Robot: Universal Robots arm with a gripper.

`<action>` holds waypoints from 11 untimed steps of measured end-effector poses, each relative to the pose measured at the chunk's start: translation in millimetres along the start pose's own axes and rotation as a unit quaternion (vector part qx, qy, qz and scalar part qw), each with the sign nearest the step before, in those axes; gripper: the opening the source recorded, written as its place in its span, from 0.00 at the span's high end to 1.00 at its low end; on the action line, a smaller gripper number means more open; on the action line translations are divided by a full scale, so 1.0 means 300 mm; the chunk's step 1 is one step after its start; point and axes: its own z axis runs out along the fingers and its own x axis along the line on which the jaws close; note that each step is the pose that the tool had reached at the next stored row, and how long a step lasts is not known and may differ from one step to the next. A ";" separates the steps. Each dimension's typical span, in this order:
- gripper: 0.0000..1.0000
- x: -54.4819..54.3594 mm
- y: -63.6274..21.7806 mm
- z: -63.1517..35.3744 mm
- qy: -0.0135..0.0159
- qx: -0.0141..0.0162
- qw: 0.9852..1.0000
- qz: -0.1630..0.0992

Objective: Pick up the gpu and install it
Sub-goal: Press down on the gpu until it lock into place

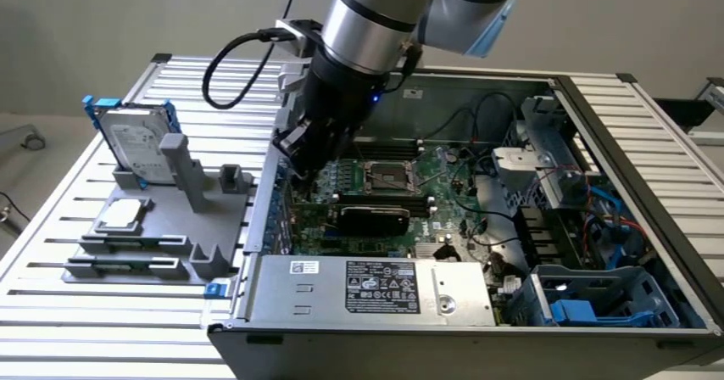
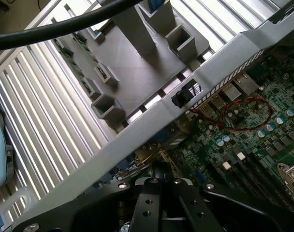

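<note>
End effector [image 1: 297, 170] — closed, low over the motherboard [image 1: 442, 189]

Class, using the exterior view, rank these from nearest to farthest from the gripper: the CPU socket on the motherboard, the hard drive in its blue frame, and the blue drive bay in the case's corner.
Measured from the gripper, inside the case by its wall on the exterior view's left:
1. CPU socket: mid-motherboard, just toward the exterior view's right.
2. Hard drive: outside the case, standing on the grey holder, exterior view's left.
3. Blue drive bay: the case's near corner, exterior view's right.
</note>
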 end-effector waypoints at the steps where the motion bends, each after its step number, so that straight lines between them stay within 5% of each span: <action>1: 0.89 0.000 -0.001 -0.001 0.001 0.001 1.000 -0.004; 7: 0.89 -0.001 -0.006 -0.004 0.007 0.012 0.999 -0.035; 11: 0.89 -0.001 -0.009 -0.006 0.008 0.021 0.998 -0.053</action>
